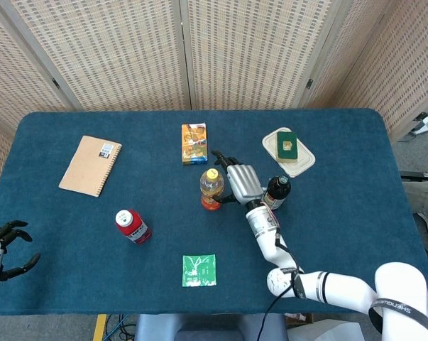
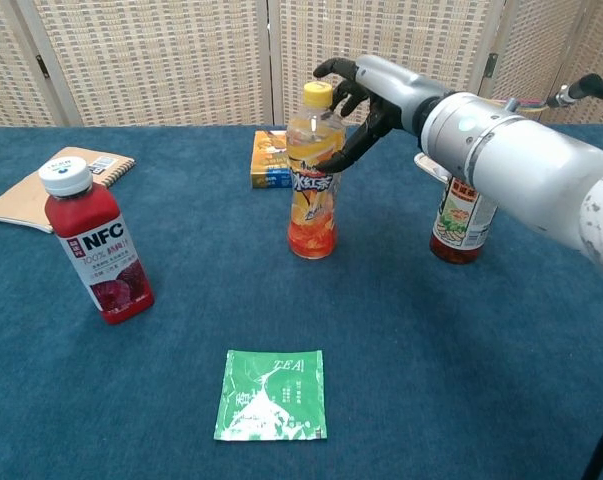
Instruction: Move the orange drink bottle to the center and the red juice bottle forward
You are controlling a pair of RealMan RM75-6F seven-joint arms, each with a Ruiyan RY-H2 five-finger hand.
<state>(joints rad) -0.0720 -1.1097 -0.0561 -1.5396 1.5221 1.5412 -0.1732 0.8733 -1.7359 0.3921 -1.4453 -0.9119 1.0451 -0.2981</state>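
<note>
The orange drink bottle (image 1: 211, 189) (image 2: 312, 175) with a yellow cap stands upright near the middle of the blue table. My right hand (image 1: 242, 181) (image 2: 366, 95) hovers just to its right at cap height, fingers spread and holding nothing. The red juice bottle (image 1: 132, 226) (image 2: 96, 250), white-capped and labelled NFC, stands upright at the front left, far from both hands. My left hand (image 1: 4, 247) hangs off the table's front left corner, empty with fingers apart.
A dark bottle (image 1: 276, 192) (image 2: 461, 220) stands just right of my right arm. A green tea packet (image 1: 199, 271) (image 2: 273, 395) lies in front. A notebook (image 1: 91, 165), a small box (image 1: 194, 143) and a white tray (image 1: 304, 160) with a sponge lie further back.
</note>
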